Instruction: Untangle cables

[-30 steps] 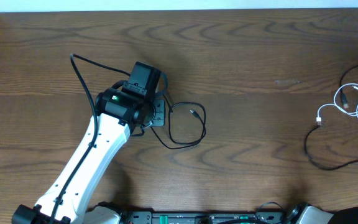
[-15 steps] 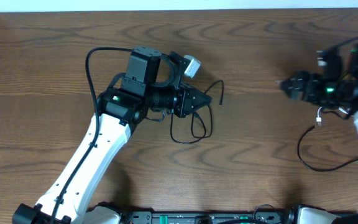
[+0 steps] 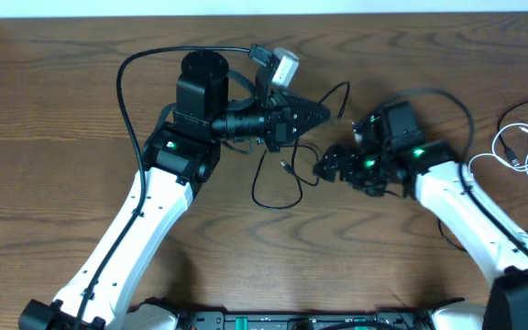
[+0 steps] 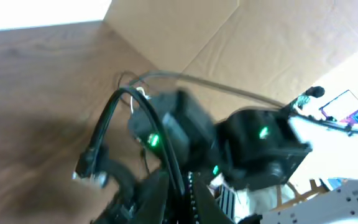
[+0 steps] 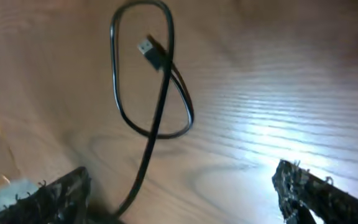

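My left gripper is shut on the black cable and holds part of it up off the table. The rest hangs in a loop with a plug end below. In the left wrist view the black cable runs up from between the closed fingers. My right gripper is open and empty, just right of the hanging loop. The right wrist view shows the loop and its plug ahead of the spread fingers. The white cable lies coiled at the far right edge.
The wooden table has a white strip along its far edge. Thick black arm wires arc over my left arm and my right arm. A cardboard wall shows in the left wrist view.
My left gripper has lifted the black cable up and to the right. My right arm has swung left from the white cable to beside the black loop.
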Action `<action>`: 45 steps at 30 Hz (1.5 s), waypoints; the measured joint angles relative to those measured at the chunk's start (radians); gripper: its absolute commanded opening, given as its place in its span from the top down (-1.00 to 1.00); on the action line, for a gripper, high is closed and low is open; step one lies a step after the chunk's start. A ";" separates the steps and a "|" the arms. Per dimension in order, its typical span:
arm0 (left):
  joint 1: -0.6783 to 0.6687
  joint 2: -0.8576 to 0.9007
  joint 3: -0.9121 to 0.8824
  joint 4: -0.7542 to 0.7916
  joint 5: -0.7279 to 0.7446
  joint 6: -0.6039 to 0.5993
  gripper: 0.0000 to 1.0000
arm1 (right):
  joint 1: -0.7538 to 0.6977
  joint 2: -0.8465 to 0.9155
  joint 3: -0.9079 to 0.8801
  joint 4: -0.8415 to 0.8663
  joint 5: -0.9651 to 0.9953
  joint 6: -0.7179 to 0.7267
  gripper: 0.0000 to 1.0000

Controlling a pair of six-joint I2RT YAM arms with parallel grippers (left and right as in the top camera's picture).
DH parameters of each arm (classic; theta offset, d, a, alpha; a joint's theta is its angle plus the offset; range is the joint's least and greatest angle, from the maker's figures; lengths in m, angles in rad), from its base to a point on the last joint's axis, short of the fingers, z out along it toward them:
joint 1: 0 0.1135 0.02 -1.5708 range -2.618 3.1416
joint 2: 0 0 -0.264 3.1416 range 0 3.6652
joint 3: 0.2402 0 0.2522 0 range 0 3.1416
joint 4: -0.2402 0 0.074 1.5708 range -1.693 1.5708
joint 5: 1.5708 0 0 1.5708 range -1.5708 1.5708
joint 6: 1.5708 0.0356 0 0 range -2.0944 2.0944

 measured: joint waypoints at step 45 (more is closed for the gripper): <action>0.093 -0.028 0.008 -0.892 -0.690 0.175 -0.04 | -0.485 -0.062 0.555 0.020 0.891 -0.597 0.98</action>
